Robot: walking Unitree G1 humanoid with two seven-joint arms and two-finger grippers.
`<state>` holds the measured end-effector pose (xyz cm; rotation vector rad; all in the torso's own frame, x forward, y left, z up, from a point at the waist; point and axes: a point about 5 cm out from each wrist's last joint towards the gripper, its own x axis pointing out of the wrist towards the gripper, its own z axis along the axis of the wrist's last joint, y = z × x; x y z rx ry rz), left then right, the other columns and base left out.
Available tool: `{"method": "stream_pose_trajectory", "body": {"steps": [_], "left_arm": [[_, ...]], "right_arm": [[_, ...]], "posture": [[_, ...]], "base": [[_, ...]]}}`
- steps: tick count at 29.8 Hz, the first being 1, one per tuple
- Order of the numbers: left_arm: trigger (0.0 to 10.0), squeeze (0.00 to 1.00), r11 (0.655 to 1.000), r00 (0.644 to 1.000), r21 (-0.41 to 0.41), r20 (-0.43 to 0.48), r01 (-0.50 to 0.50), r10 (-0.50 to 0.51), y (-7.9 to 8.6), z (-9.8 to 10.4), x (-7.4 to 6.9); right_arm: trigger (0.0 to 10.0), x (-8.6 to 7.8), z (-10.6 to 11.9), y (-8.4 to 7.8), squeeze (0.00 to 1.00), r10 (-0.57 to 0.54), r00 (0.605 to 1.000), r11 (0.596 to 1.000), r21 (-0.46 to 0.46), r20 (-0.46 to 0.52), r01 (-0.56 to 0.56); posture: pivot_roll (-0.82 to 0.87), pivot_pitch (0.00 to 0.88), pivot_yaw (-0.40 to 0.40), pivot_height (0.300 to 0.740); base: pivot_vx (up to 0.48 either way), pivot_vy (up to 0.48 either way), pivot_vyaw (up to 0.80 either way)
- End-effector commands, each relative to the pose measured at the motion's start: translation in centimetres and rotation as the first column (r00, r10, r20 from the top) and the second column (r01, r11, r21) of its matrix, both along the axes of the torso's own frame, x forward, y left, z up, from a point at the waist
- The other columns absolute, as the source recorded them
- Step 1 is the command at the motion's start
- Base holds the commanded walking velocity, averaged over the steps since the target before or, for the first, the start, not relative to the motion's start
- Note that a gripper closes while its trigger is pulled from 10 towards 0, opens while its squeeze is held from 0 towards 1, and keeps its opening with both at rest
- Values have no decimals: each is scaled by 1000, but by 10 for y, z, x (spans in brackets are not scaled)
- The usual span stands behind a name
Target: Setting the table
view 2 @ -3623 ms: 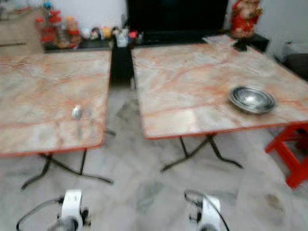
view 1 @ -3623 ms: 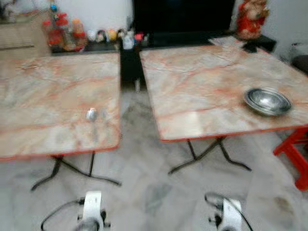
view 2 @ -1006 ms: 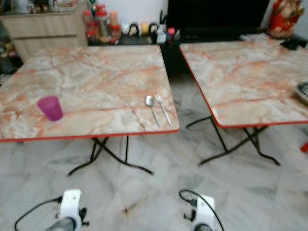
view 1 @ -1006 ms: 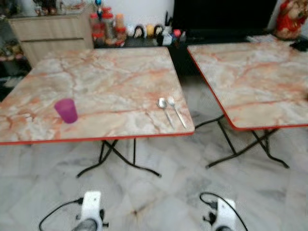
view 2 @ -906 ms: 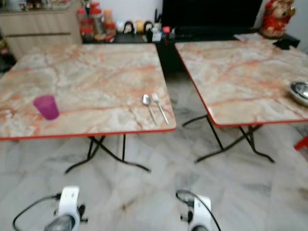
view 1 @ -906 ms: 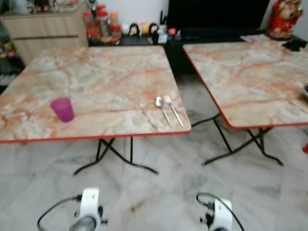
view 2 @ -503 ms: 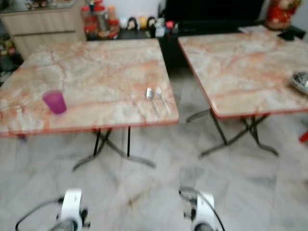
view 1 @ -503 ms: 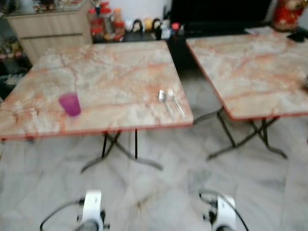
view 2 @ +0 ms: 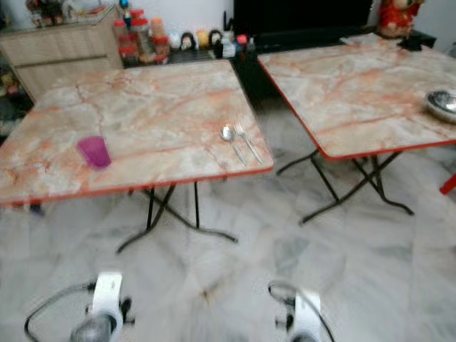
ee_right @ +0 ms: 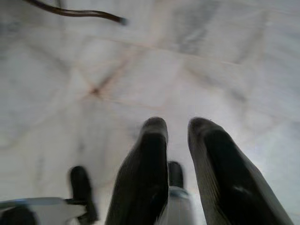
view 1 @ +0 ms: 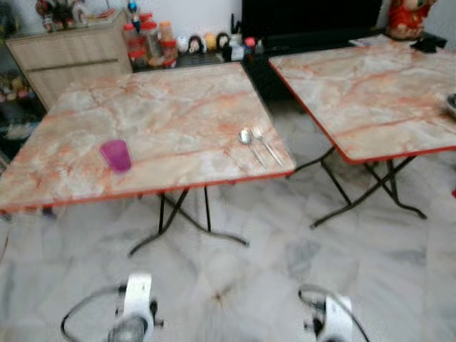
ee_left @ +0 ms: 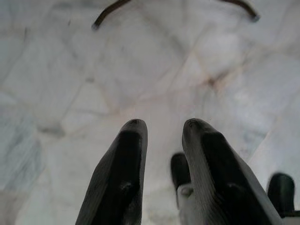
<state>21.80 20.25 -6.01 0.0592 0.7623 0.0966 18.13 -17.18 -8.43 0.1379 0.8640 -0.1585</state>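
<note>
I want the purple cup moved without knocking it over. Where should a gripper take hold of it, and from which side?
Grip the purple cup around its side wall at mid-height, coming in level from the near table edge. It stands upright with its mouth up, apart from the spoon and fork, so nothing blocks that approach.

A home's living-dining room: two marble-look folding tables point(view 1: 164, 121), wooden sideboard point(view 1: 71, 53) upper left, jars, figurines.

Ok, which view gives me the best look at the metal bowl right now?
The right eye view: the metal bowl sits nearly whole near the right edge of the picture. The left eye view catches just a sliver at its frame edge. The wrist views face the floor.
</note>
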Motion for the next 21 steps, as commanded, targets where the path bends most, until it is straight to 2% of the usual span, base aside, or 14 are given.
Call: {"method": "stream_pose_trajectory", "body": {"steps": [1,9,15,20,21], "left_arm": [[10000,0,1000,1000,-1,0,6,-6,-2,0,1],[10000,0,1000,1000,-7,-6,2,-2,-4,-1,0],[10000,0,1000,999,20,-38,14,-13,-3,-4,-5],[10000,0,1000,999,17,-38,12,-12,-3,-5,-6],[10000,0,1000,999,17,-39,13,-12,-4,-5,-6]], "right_arm": [[10000,1,1,-5,0,-6,1000,1000,-12,7,7],[10000,1,1,-6,0,-9,1000,1000,-12,8,9],[10000,2,2,-9,0,0,1000,1000,-31,7,0],[10000,2,2,-11,0,0,1000,999,-41,11,1],[10000,2,2,-11,0,-27,1000,999,-21,14,27]], "posture": [[22,0,23,740],[18,0,19,740],[12,0,18,740],[14,0,13,740],[14,0,12,740]], "base": [[0,0,0],[0,0,0],[0,0,0],[0,0,765],[0,0,0]]}}
